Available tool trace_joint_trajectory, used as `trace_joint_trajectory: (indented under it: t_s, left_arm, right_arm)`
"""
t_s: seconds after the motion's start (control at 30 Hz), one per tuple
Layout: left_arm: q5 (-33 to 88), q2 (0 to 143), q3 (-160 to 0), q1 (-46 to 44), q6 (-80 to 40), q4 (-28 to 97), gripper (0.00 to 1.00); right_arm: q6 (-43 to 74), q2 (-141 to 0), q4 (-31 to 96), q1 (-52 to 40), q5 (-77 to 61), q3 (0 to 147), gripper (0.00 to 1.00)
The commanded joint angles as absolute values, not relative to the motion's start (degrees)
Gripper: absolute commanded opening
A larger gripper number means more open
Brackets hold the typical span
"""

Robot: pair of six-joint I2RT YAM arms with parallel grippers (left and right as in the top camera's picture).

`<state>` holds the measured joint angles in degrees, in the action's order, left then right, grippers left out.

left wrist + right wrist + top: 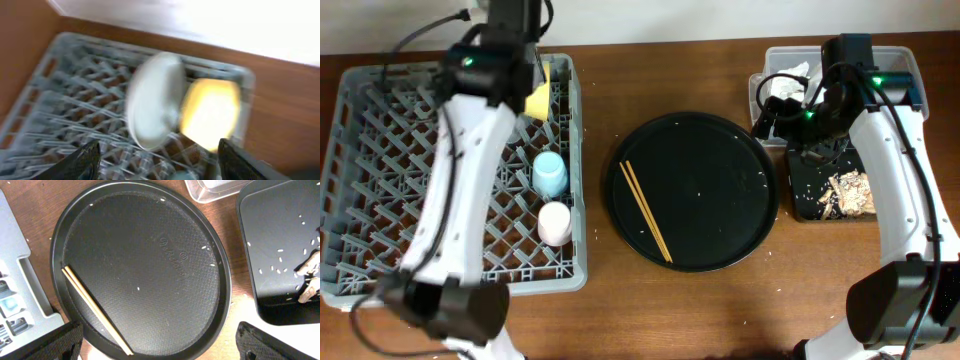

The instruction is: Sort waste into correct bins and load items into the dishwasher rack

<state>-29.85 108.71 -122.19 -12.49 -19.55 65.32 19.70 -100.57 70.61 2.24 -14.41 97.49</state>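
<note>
Chopsticks (97, 311) are the one item not yet racked. Right gripper (160, 342): jaws wide apart, empty, hovering by the edge of the round black tray (150, 255), where the pair lies side by side. Left gripper (160, 162): likewise spread and empty, over the plate (155, 100) and yellow bowl (210, 112) standing in the dishwasher rack (460, 283). Recommended: approach across both sticks near mid-length, close on them together, and keep them level in transfer. Sticks may roll on the textured tray. Table (600, 320): brown wood, with a pale wall behind.
</note>
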Motion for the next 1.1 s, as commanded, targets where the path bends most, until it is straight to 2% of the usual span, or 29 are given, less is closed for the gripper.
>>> trace_joint_trajectory:
  t_s: [0.0, 0.1, 0.17, 0.3, 0.43, 0.53, 0.77, 1.07]
  left_arm:
    - [-13.98, 106.80, -122.87, -18.20, -19.68, 74.72, 0.75]
    - [-9.41, 110.19, -121.51, -26.94, -21.19, 78.50, 0.76]
    - [-7.88, 113.45, -116.60, -30.39, -27.22, 75.79, 0.80]
    - [-6.81, 115.55, -102.85, -33.69, -39.90, 63.20, 0.80]
    - [-6.85, 118.37, -92.44, -35.86, -39.90, 44.88, 0.72]
    - [-6.85, 120.99, -91.81, -36.01, -39.92, 40.66, 0.68]
    - [-9.04, 125.36, -91.81, -35.24, -44.42, 37.89, 0.68]
    - [-10.04, 125.01, -93.19, -33.10, -46.65, 41.67, 0.68]
  right_arm:
    - [19.75, -100.77, 70.63, 1.78, -14.11, 97.27, 0.99]
    - [19.75, -100.77, 70.63, 1.78, -14.11, 97.27, 0.98]
    - [19.75, -100.77, 70.63, 1.78, -14.11, 97.27, 0.98]
    - [19.77, -100.77, 70.63, 1.78, -14.11, 97.27, 0.98]
    - [19.75, -100.77, 70.63, 1.78, -14.11, 97.27, 0.98]
    - [19.75, -100.77, 70.63, 1.78, -14.11, 97.27, 0.98]
    - [19.75, -100.77, 70.63, 1.78, -14.11, 97.27, 0.98]
    - [19.77, -100.77, 70.63, 1.78, -14.11, 97.27, 0.98]
